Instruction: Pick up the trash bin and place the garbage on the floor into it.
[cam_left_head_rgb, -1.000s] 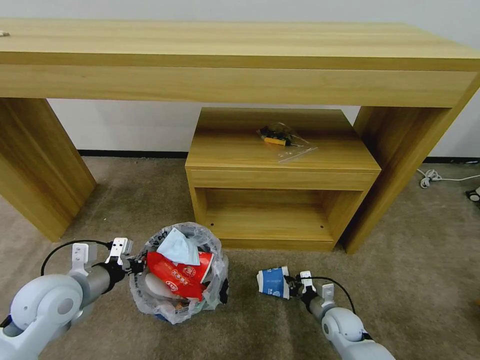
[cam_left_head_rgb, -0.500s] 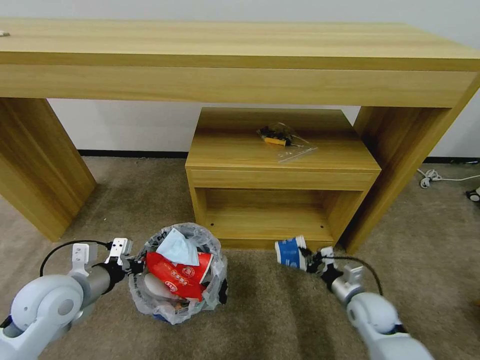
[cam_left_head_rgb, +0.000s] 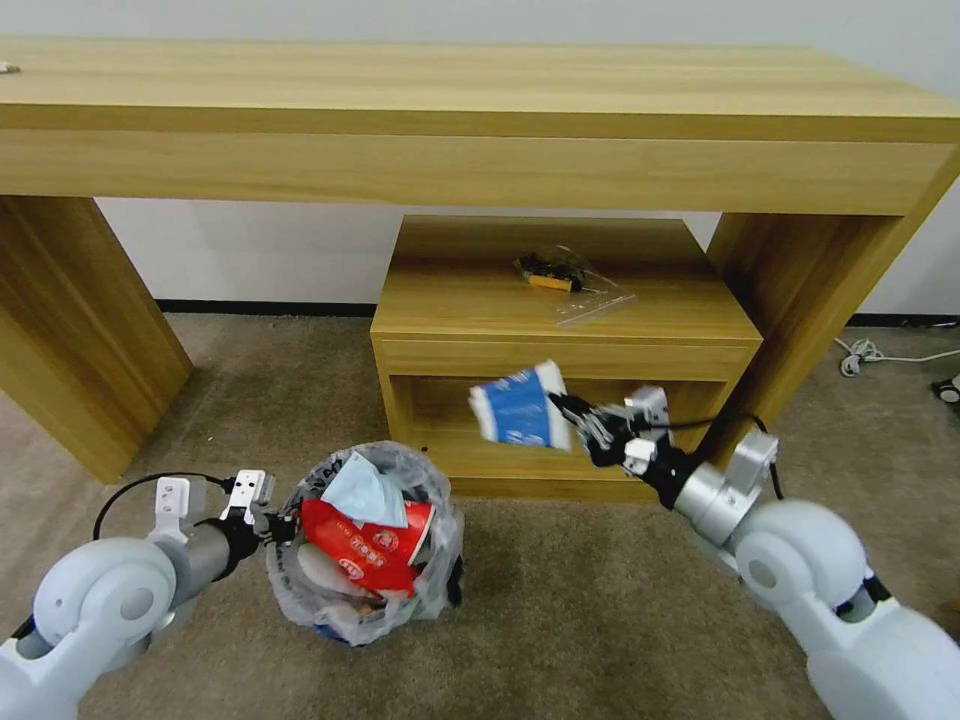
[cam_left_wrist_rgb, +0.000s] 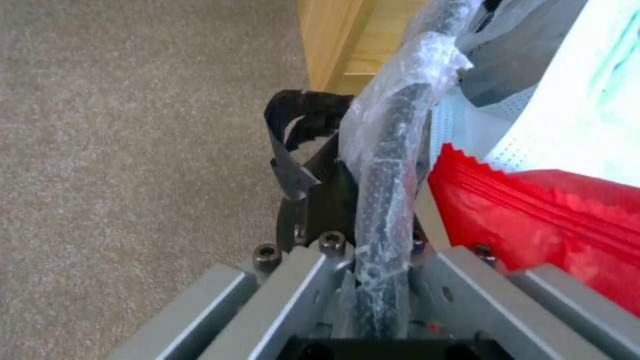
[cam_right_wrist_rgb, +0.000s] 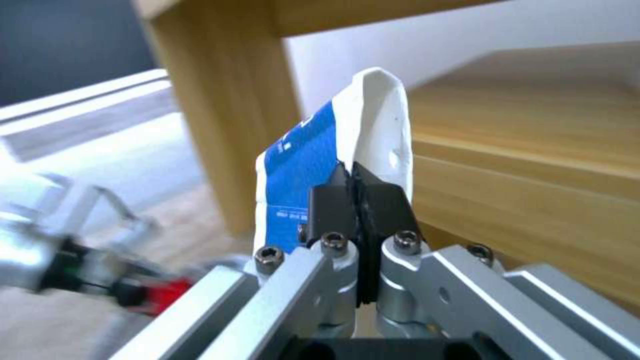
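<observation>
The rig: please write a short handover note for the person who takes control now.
Left claw: shut on the rim of the trash bin, beside the low wooden shelf unit.
Right claw: shut on a crushed blue-and-white paper cup, held in the air above and to the right of the bin.
Done: the bin already holds a red wrapper and a light-blue mask.
Left: bring the cup over the bin and release it. No other litter shows on the carpet in the head view.

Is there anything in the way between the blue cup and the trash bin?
Nothing visible. The right claw holds the blue cup in the air, up and right of the trash bin. The bin's mouth is already heaped with a red wrapper and a mask.
</observation>
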